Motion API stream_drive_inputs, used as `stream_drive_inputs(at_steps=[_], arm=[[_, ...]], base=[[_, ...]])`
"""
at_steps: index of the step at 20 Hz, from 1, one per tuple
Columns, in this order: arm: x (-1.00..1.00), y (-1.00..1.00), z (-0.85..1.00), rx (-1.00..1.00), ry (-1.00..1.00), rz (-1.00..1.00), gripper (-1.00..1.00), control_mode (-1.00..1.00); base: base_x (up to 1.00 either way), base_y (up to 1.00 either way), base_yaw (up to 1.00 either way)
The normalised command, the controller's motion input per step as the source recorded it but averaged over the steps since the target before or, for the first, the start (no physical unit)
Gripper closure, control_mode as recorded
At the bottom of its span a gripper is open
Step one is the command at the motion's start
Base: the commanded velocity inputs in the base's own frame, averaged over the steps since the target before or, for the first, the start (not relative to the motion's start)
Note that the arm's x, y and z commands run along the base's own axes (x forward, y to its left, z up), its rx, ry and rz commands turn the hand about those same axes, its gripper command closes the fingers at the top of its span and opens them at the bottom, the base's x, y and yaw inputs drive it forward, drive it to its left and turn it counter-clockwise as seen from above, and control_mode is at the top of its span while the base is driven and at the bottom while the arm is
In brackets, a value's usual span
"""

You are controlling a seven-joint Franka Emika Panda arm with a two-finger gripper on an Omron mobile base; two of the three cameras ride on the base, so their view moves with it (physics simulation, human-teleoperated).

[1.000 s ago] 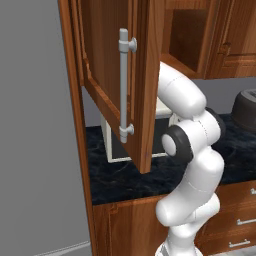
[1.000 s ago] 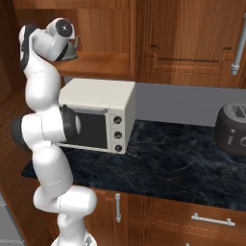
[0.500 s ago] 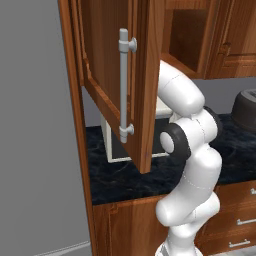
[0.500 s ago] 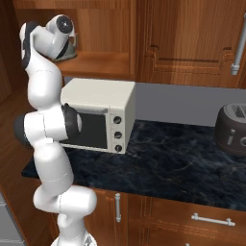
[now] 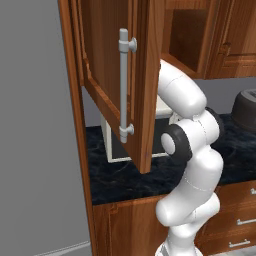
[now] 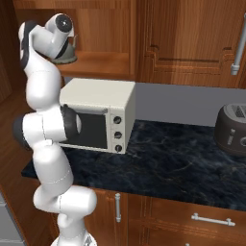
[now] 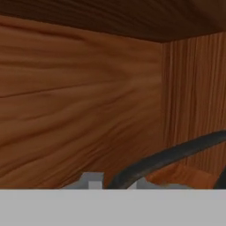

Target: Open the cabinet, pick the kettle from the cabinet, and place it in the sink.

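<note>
one reddish-brown wooden wall cabinet (image 5: 112, 75) with open door, one long grey bar handle (image 5: 123, 86), one grey-green metal kettle (image 6: 67, 53), one white boxy toaster oven (image 6: 98, 114), one dark rounded toaster (image 6: 232, 129), one black marbled counter (image 6: 168, 166)

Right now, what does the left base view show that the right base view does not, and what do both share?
Left base view alone: the cabinet door swung open, seen edge-on, with its grey bar handle.

Right base view alone: the kettle on the cabinet shelf, with the arm's hand at it; the toaster oven's front with its knobs.

Both: the white arm reaching up into the cabinet, the dark marbled counter, the pale toaster oven.
</note>
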Motion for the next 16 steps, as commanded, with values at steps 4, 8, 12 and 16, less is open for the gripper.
stream_drive_inputs(at_steps=[4, 8, 12, 16], arm=[[-0.3, -0.12, -0.04, 0.05, -0.02, 0.0, 1.0, -1.0], [-0.38, -0.21, -0.03, 0.06, -0.05, 0.0, 1.0, -1.0], [-0.43, -0.31, -0.04, 0.04, -0.05, 0.0, 1.0, -1.0], [-0.48, -0.31, -0.06, 0.04, -0.08, 0.0, 1.0, -1.0]], base=[[0.0, 0.0, 0.0], [0.0, 0.0, 0.0], [0.0, 0.0, 0.0], [0.0, 0.0, 0.0]])
